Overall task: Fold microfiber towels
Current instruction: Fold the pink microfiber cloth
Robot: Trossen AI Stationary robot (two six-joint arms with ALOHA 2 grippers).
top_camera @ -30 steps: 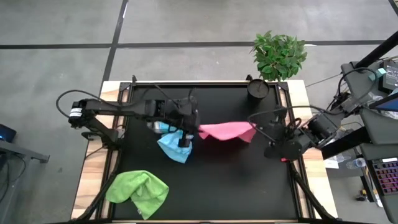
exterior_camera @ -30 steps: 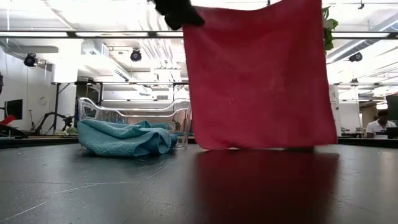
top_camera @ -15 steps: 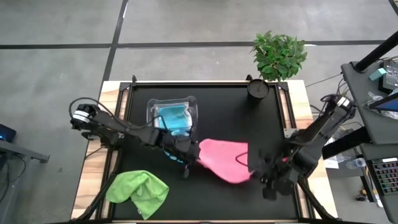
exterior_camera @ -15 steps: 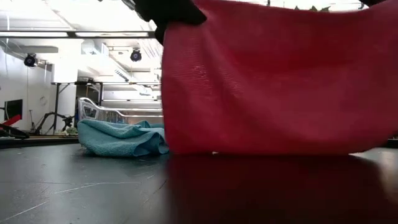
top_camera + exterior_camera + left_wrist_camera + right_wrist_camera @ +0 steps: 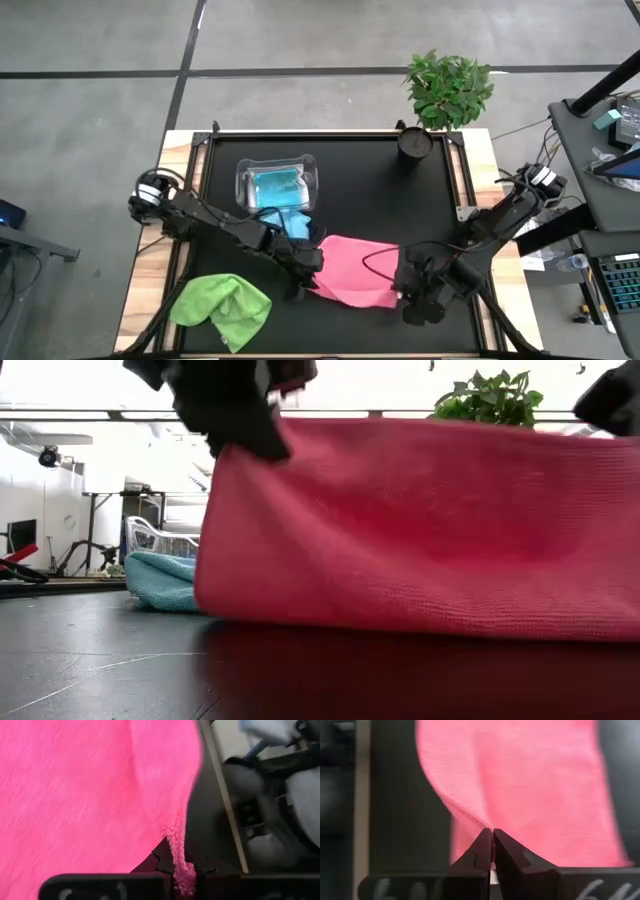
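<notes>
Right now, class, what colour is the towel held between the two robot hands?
Pink: the towel shows best in the high view.

A lab hall — ceiling strip lights (image 5: 90, 412), equipment stands (image 5: 95, 530) behind.

bright, even light from the ceiling lamps, which blow out white in the low view. the black counter (image 5: 120, 680) shows a soft sheen. both wrist views are blurred.
</notes>
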